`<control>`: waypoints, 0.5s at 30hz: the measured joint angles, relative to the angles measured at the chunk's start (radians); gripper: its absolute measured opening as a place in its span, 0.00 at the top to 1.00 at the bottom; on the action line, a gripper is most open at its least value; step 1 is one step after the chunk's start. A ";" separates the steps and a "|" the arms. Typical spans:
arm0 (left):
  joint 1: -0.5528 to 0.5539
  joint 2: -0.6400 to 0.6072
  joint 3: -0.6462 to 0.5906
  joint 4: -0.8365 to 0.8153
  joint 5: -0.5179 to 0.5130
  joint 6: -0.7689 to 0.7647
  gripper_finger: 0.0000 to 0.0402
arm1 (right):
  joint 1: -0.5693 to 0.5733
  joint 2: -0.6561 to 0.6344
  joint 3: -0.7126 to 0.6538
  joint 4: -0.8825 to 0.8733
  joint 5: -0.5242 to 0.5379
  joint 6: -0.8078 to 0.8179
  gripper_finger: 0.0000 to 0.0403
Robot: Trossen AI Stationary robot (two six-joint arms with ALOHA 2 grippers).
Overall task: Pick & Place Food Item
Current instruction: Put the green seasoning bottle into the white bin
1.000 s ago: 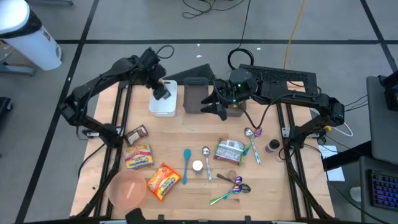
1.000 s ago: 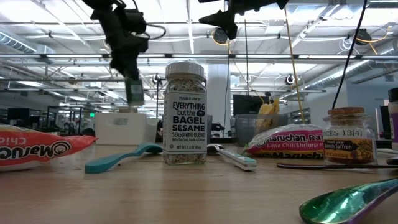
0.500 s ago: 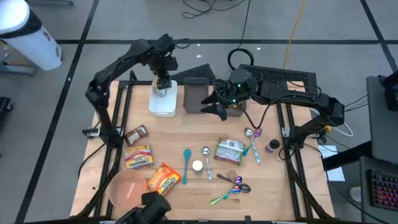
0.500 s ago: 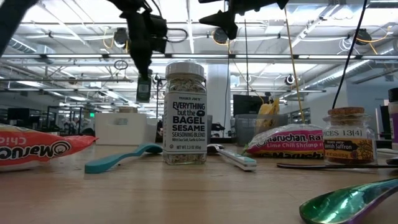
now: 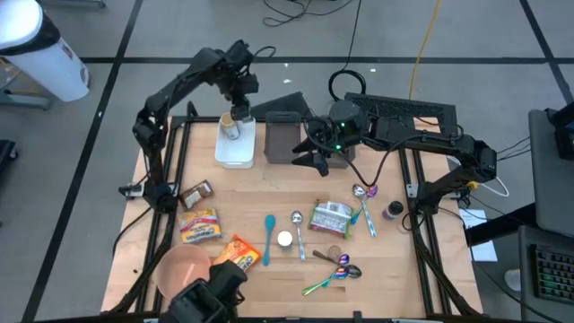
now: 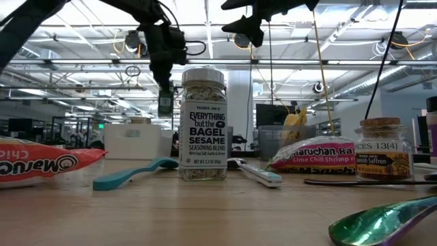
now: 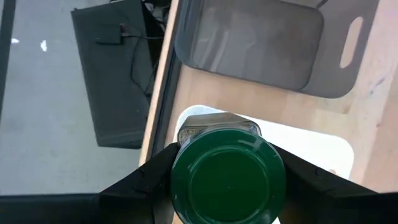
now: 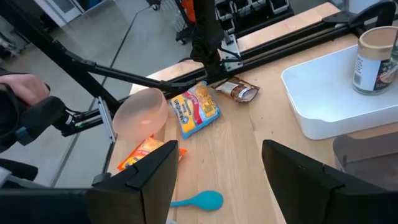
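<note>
Green-lidded glass jar [image 5: 232,125] is hanging in the left gripper [image 5: 235,115], fingers clamping its sides, now over the white rectangular tray [image 5: 236,154] at upper centre-left; a second ago it was hanging nearer the tray's left edge. Right gripper [image 5: 314,152] is waiting, jaws parted and empty, beside the grey rectangular bin [image 5: 283,137], which is sitting just right of the tray. Bare wooden tabletop [image 5: 269,190] is lying open below both.

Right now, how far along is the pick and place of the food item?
Picked up: the left tool grips the green-lidded jar. In hand: it hangs over the white tray. Left: lowering and releasing it. The right tool waits open by the dark tray.
</note>
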 joint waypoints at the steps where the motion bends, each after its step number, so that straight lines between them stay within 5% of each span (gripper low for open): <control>1: 0.001 0.000 0.000 0.003 0.003 0.003 0.49 | 0.000 0.000 0.000 0.000 0.000 -0.002 0.44; 15: 0.015 0.007 -0.071 0.039 -0.007 0.051 0.49 | -0.010 0.000 0.000 -0.022 0.000 -0.021 0.44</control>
